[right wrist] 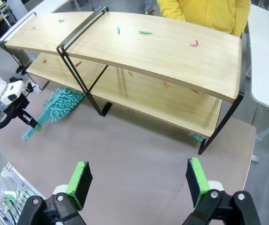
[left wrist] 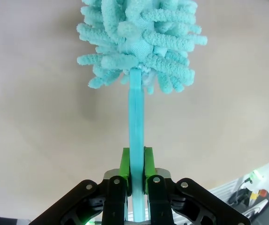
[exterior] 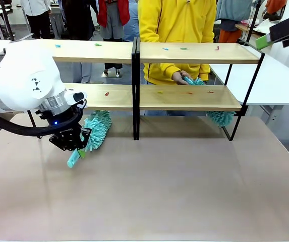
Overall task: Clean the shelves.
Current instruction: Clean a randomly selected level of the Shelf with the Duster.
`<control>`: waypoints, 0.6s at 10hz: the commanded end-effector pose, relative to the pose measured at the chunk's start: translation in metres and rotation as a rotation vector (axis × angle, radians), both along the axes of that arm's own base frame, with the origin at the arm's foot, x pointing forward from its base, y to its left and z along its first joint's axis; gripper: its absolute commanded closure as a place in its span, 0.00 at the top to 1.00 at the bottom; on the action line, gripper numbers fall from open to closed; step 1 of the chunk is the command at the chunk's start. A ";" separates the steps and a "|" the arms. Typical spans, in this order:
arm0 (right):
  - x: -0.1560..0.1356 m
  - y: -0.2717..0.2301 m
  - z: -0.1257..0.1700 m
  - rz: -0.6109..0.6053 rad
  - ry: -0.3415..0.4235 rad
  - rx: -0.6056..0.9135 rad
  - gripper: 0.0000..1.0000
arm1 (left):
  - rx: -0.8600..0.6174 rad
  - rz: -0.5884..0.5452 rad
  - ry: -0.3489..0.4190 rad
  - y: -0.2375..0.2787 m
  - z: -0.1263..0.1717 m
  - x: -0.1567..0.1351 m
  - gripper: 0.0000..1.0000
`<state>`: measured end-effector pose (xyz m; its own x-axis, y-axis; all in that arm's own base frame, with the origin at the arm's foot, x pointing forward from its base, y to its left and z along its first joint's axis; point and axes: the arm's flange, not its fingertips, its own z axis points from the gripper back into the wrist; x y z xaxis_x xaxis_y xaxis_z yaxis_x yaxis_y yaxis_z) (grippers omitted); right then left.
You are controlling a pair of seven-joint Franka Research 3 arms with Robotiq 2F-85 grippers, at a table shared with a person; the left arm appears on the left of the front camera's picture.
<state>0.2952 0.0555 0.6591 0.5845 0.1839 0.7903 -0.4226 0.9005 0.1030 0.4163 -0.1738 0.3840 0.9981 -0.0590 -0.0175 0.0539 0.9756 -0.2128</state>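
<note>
The shelves (exterior: pixel 184 53) stand across the far half of the table, four light wooden boards on black frames (right wrist: pixel 162 47). Small coloured scraps (exterior: pixel 184 49) lie on all four boards. My left gripper (exterior: pixel 78 143) hangs low in front of the lower left board. It is shut on the handle of a teal fluffy duster (exterior: pixel 98 128), whose head points toward the rack. The left wrist view shows the green pads (left wrist: pixel 125 164) clamping the handle (left wrist: pixel 135 131). My right gripper (right wrist: pixel 138 180) is open and empty, held high at the right (exterior: pixel 273 36) above the table.
A person in a yellow top (exterior: pixel 177 25) stands behind the rack, a hand (exterior: pixel 180 76) holding a second teal duster (exterior: pixel 220 118) at the lower right board. White tables (exterior: pixel 275 80) flank the rack. The grey-brown tabletop (exterior: pixel 174 191) in front is open.
</note>
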 end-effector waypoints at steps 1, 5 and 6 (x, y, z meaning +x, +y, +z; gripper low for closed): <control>0.001 -0.001 0.000 0.001 0.001 0.006 1.00 | 0.016 0.057 0.010 0.019 0.003 -0.009 0.13; 0.001 -0.001 0.000 0.001 0.001 0.006 1.00 | -0.021 0.187 0.032 0.058 -0.004 -0.008 0.13; 0.001 -0.001 0.000 0.001 0.001 0.006 1.00 | -0.027 0.212 0.040 0.065 -0.004 -0.012 0.13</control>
